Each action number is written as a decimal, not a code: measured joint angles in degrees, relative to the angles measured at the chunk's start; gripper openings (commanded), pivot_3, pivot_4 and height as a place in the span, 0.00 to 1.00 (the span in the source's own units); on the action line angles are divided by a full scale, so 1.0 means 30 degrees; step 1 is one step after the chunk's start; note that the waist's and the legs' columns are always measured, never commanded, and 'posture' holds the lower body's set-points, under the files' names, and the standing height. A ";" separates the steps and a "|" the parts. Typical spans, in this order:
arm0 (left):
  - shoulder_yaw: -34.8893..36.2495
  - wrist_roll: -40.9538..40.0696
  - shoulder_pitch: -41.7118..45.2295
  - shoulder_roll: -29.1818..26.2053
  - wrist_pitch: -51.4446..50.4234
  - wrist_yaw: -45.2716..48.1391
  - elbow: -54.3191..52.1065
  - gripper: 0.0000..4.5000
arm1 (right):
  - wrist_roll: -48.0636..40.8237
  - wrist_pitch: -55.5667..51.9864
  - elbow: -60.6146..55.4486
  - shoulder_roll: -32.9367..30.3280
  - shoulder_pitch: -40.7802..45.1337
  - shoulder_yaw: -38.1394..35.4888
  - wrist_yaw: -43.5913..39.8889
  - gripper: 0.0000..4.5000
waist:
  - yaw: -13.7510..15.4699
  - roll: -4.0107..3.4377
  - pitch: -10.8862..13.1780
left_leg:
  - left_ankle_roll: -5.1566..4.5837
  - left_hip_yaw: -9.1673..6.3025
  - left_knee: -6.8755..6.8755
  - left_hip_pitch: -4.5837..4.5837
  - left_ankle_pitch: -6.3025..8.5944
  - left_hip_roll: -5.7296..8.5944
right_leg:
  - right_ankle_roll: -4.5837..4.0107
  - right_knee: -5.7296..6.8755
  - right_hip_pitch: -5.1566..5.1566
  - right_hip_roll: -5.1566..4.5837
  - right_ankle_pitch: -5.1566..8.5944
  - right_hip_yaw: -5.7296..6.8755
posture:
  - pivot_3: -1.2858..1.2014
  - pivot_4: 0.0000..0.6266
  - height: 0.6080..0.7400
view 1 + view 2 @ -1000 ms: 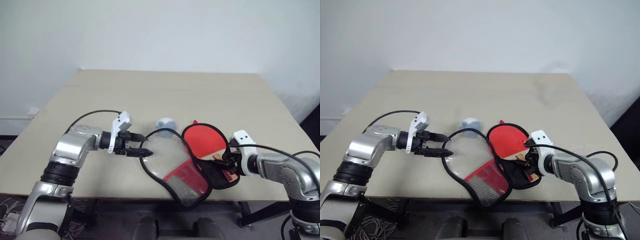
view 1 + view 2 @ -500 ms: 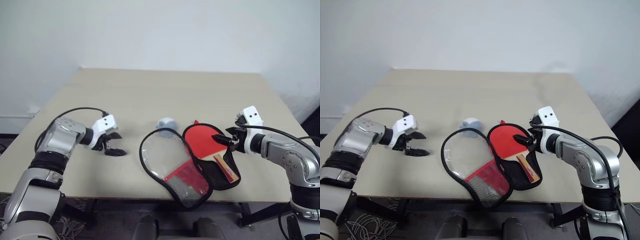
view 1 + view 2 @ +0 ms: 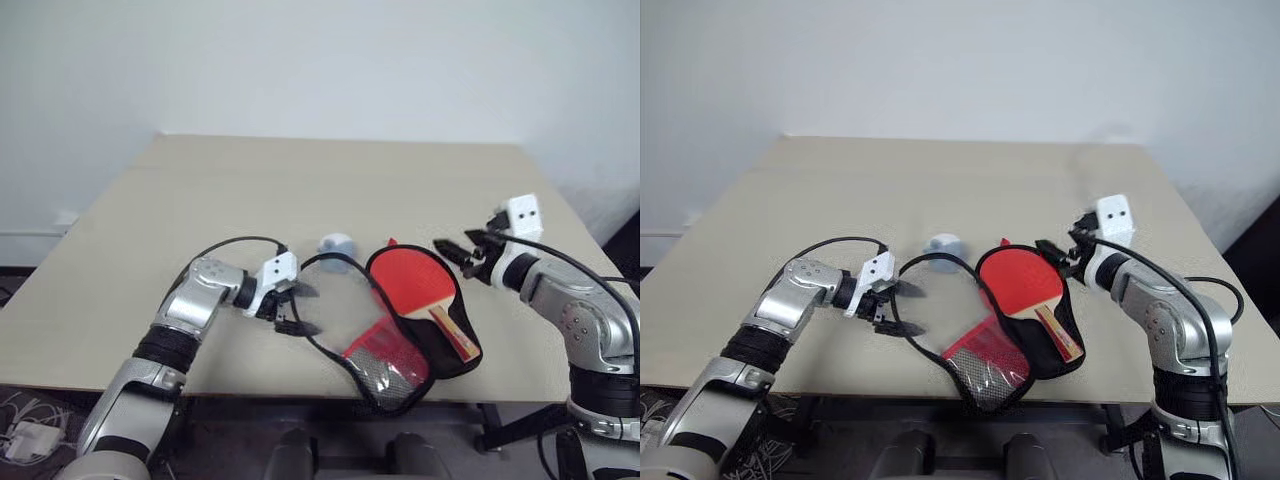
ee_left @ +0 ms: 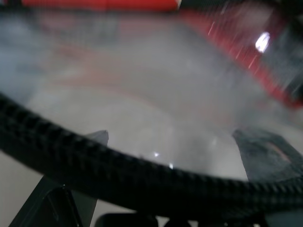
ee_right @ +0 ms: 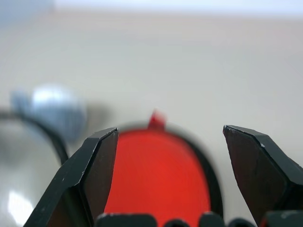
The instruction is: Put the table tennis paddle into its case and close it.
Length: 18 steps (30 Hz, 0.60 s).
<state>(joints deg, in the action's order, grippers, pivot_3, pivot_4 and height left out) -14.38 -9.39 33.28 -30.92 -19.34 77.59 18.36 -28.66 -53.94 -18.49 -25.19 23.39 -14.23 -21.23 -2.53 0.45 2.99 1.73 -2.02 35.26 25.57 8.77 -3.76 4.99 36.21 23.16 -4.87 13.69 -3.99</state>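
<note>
Your right gripper (image 3: 455,251) has let go of the table tennis paddle (image 3: 412,283), now lying in the open case (image 3: 380,330); your open left gripper (image 3: 297,308) returned to the flap's left edge, ready for closing.
</note>
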 measured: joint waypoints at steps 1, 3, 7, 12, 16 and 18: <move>0.0228 -0.0295 0.0077 0.0485 -0.0669 -0.0447 -0.0308 1.00 | -0.0344 0.0320 -0.0065 0.0192 0.0194 -0.0464 -0.0017 0.85 | 0.0001 -0.0001 0.0000 | -0.0011 -0.0003 0.0010 -0.0012 -0.0007 0.0001 | 0.0008 0.0001 -0.0024 0.0000 -0.0004 0.0000 | 0.52 0.00 1.00; 0.0452 -0.0755 0.0275 0.1531 -0.1724 -0.1333 -0.0514 1.00 | -0.0886 0.1026 -0.0372 0.0580 0.0367 -0.1029 -0.0019 0.85 | -0.0016 0.0001 -0.0001 | -0.0023 -0.0006 0.0022 -0.0026 -0.0014 0.0001 | 0.0018 0.0000 -0.0051 0.0002 -0.0010 0.0002 | 0.52 0.00 1.00; 0.0816 -0.1052 0.0737 0.2961 -0.2910 -0.3070 -0.0719 1.00 | -0.1698 0.1969 -0.0322 0.1282 0.0753 -0.2058 0.0365 0.85 | -0.0076 -0.0008 -0.0003 | -0.0026 -0.0009 0.0029 -0.0033 -0.0016 0.0004 | 0.0025 0.0008 -0.0056 0.0004 -0.0015 -0.0002 | 0.52 0.00 1.00; 0.0807 -0.1081 0.0812 0.4564 -0.3552 -0.4652 -0.1145 1.00 | -0.2574 0.2352 -0.0210 0.1394 0.1223 -0.2706 0.0771 0.85 | -0.0054 -0.0015 -0.0005 | -0.0029 -0.0011 0.0025 -0.0034 -0.0019 0.0008 | 0.0026 0.0000 -0.0065 0.0005 -0.0015 -0.0003 | 0.52 0.00 1.00; 0.0853 -0.1061 0.1076 0.6079 -0.3846 -0.6409 -0.0812 1.00 | -0.3138 0.2584 -0.0038 0.1773 0.1218 -0.2688 0.0902 0.85 | -0.0078 -0.0016 -0.0006 | -0.0029 -0.0017 0.0036 -0.0037 -0.0019 0.0016 | 0.0029 0.0001 -0.0075 0.0004 -0.0018 -0.0006 | 0.52 0.00 1.00; 0.0847 -0.0931 0.1151 0.6512 -0.3795 -0.7239 -0.0582 1.00 | -0.3162 0.2740 -0.0019 0.1773 0.1216 -0.2568 0.0925 0.85 | -0.0087 -0.0023 -0.0009 | -0.0029 -0.0016 0.0032 -0.0046 -0.0018 0.0016 | 0.0029 0.0001 -0.0077 0.0005 -0.0017 -0.0008 | 0.52 0.00 1.00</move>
<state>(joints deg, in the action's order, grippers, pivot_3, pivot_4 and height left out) -11.84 -12.18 36.73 -11.38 -30.73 55.87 16.62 -38.15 -45.72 -18.54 -19.87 27.04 -21.93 -18.45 -2.79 0.38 2.96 1.65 -2.07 35.36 25.43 8.71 -3.71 5.08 36.21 22.93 -4.85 13.64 -4.01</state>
